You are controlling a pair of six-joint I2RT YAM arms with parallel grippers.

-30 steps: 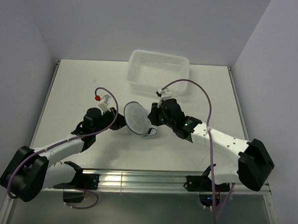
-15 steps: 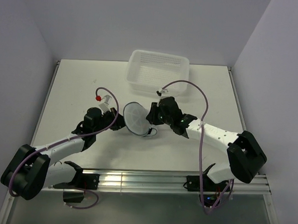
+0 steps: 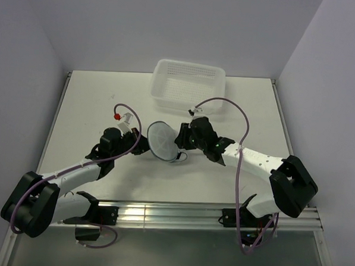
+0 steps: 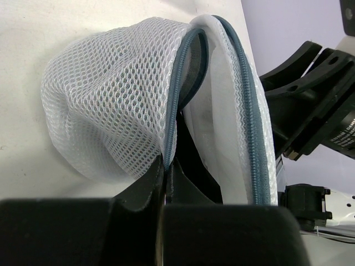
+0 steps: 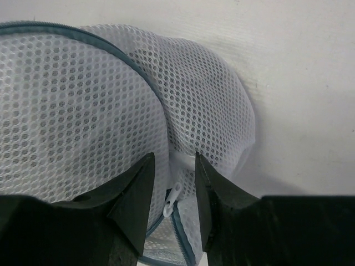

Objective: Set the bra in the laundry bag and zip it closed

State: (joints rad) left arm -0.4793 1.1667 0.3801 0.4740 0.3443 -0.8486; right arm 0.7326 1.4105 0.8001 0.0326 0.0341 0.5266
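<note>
The laundry bag (image 3: pixel 162 139), a round white mesh pod, stands on edge mid-table between both arms. In the left wrist view its two halves (image 4: pixel 111 94) gape along the grey-blue zipper rim (image 4: pixel 249 122). My left gripper (image 4: pixel 166 166) is shut on that rim at the bag's left side (image 3: pixel 142 148). My right gripper (image 3: pixel 180 142) is at the bag's right side, open (image 5: pixel 173 160). The white zipper pull (image 5: pixel 173 195) hangs free between its fingers, against the mesh (image 5: pixel 83 111). The gap inside the bag is dark, and I cannot make out the bra.
A white perforated plastic basket (image 3: pixel 190 65) stands at the table's far edge, just behind the right wrist. The right arm's pink cable (image 3: pixel 243 121) loops above its forearm. Walls close in the table's left, right and far sides.
The right arm's elbow and shoulder have swung inward, while its gripper has stayed at the bag. The left arm and the bag have not moved.
</note>
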